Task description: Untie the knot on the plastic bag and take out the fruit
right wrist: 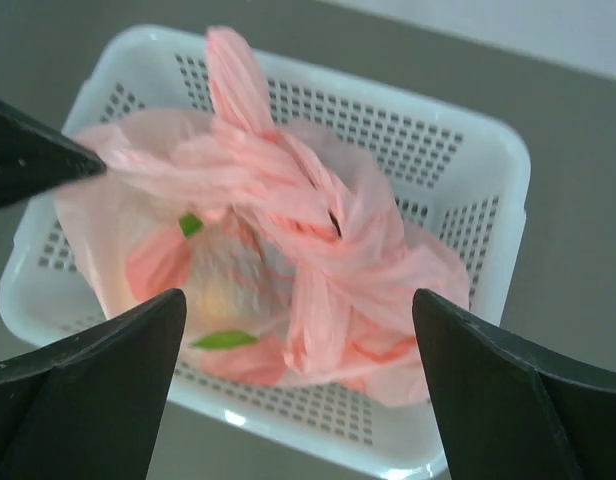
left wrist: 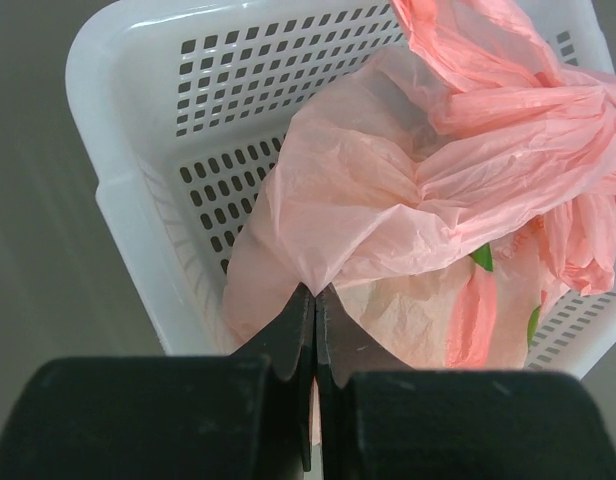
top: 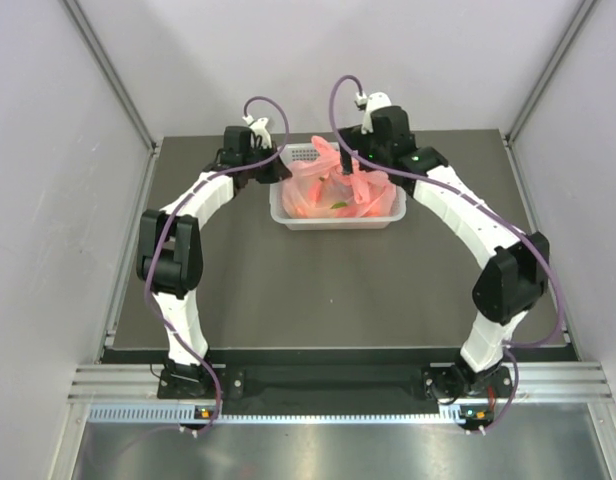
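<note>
plastic bag [top: 323,192] with fruit [right wrist: 224,282] inside white basket [top: 338,223], knot [right wrist: 310,215] tied on top, left gripper [left wrist: 314,300] pinched tight on bag's edge, right gripper [right wrist: 298,302] spread wide above knot, holding nothing

Dark grey matte table [top: 318,290], square-edged, enclosed on three sides by plain pale walls [top: 318,60]. Slanting aluminium posts [top: 108,75] stand at both rear corners. A ribbed aluminium rail [top: 118,380] runs along the near edge, with a brushed metal sheet [top: 328,450] below it. Lighting is even and diffuse, shadows faint.
</note>
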